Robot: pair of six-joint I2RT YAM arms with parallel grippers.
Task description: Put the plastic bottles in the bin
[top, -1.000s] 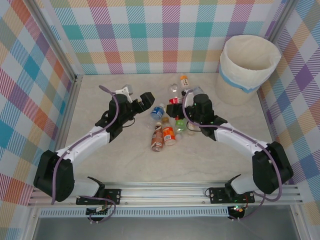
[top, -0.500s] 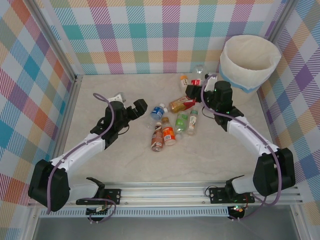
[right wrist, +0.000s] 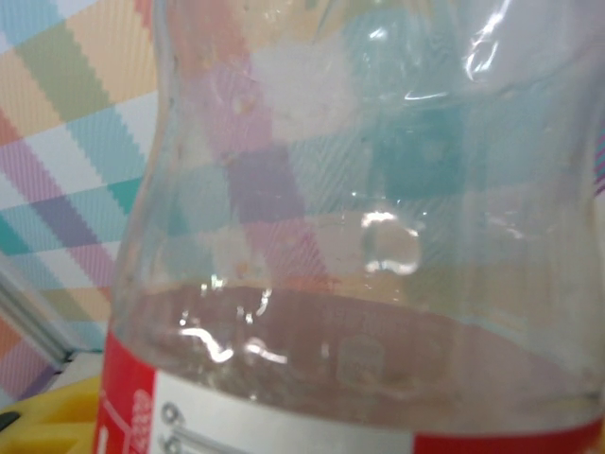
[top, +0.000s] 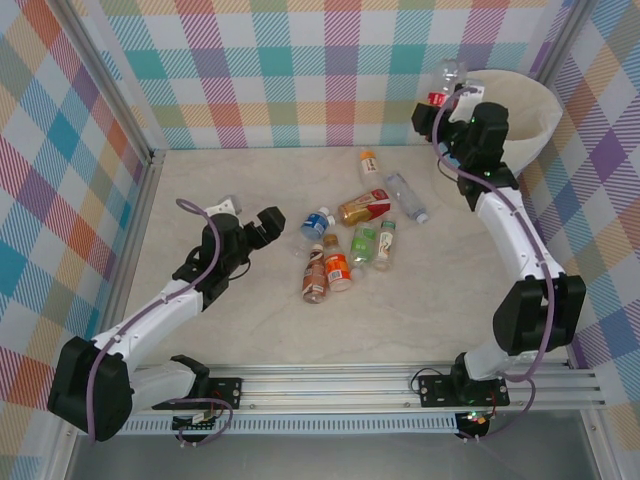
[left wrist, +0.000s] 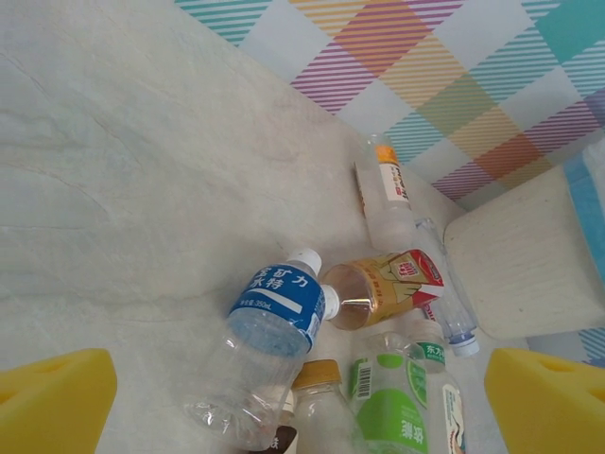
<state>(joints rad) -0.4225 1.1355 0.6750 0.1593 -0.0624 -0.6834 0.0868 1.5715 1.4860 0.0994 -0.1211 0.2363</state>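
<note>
Your right hand (top: 447, 100) is grasping the likely light, slippery, crushable bottle (top: 452, 72) near its label beside the bin (top: 530, 115), left hand (top: 266, 224) released.

clear red-labelled bottle (right wrist: 378, 284) close-up | yellow fingers (right wrist: 57, 424) bottom-left corner | plaid wall (right wrist: 57, 142) behind

Pale marbled table (top: 200, 330) carries 8 plastic bottles (top: 336, 268) and the bin (top: 540, 125).

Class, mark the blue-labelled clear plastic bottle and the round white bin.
blue-labelled clear plastic bottle (left wrist: 271, 305): left wrist view, on its label.
round white bin (left wrist: 520, 274): left wrist view, on its side wall.
</note>
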